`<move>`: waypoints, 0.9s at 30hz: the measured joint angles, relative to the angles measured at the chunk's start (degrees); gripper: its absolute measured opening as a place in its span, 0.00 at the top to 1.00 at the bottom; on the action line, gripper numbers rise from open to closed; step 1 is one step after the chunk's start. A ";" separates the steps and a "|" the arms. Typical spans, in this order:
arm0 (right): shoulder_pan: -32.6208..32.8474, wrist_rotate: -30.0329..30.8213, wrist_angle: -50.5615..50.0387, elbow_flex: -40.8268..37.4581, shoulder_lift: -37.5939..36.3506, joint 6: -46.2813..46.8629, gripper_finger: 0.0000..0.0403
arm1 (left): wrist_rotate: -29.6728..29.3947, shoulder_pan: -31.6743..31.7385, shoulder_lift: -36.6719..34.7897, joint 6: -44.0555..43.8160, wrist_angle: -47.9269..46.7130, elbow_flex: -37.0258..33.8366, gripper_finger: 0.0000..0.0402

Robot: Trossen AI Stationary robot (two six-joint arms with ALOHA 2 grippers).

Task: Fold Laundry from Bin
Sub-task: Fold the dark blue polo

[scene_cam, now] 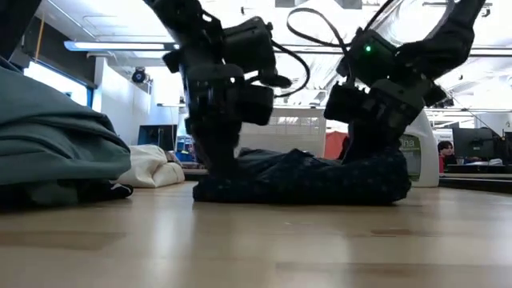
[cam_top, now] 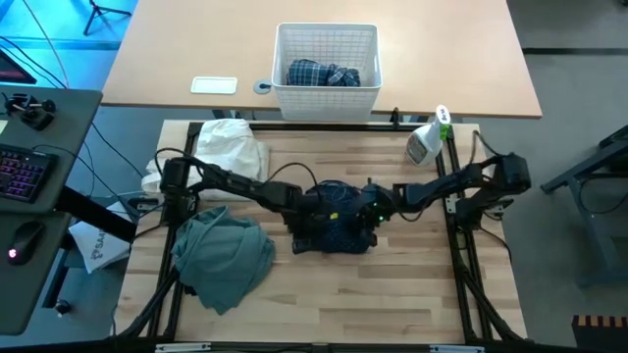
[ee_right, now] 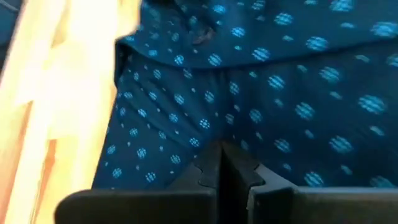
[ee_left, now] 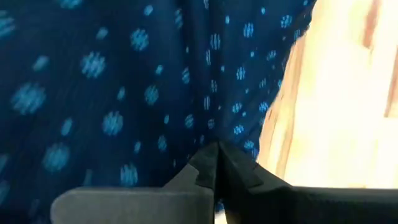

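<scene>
The navy dotted trousers [cam_top: 336, 224] lie bunched in a low heap at the middle of the table, resting flat on the wood [scene_cam: 304, 178]. My left gripper [cam_top: 306, 204] is shut at the heap's left end. My right gripper [cam_top: 376, 209] is shut at its right end. Both slant down into the cloth. The white bin [cam_top: 327, 61] stands beyond the table's far edge with a blue-white plaid shirt [cam_top: 322, 75] inside. A grey-green top [cam_top: 224, 257] lies near left, and a white cloth [cam_top: 232, 147] far left. My left gripper has its shut fingertips [ee_left: 205, 163] in the dotted cloth at the trousers' left end [ee_left: 186, 124], slanting down from the left. The fingers hide how much cloth is between them. The trousers rest on the table. My right gripper has its shut fingertips [ee_right: 233, 163] in the cloth at the trousers' right end [ee_right: 249, 118], slanting down from the right. The pinched spot is hidden by the fingers. The heap stays on the wood.
A white spray bottle [cam_top: 429, 137] stands at the table's far right corner. Bare wood [cam_top: 373, 294] lies along the near edge in front of the trousers. A desk with a keyboard [cam_top: 22, 172] is off to the left.
</scene>
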 joint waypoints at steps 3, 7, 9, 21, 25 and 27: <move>-1.59 1.93 -3.54 1.06 -5.54 0.07 1.00 | -3.54 0.45 -4.54 -0.12 -6.38 2.15 1.00; -4.69 3.82 -6.47 2.92 -14.85 0.77 1.00 | -6.14 1.69 -11.15 -3.78 -8.62 3.74 1.00; -6.70 6.06 -9.24 3.69 -18.10 1.41 1.00 | -7.31 2.27 -13.27 -6.38 -8.09 3.65 1.00; -27.95 -12.88 -16.93 16.45 -2.74 -1.47 0.59 | -3.66 4.52 -10.43 -12.52 1.04 3.68 1.00; -29.88 -19.27 -21.19 23.19 8.23 -5.77 0.37 | -1.06 3.73 -6.01 -7.82 0.99 3.68 1.00; -30.43 -19.37 -25.62 26.49 12.60 -7.45 0.29 | -1.15 3.24 -3.60 -5.12 0.15 3.68 1.00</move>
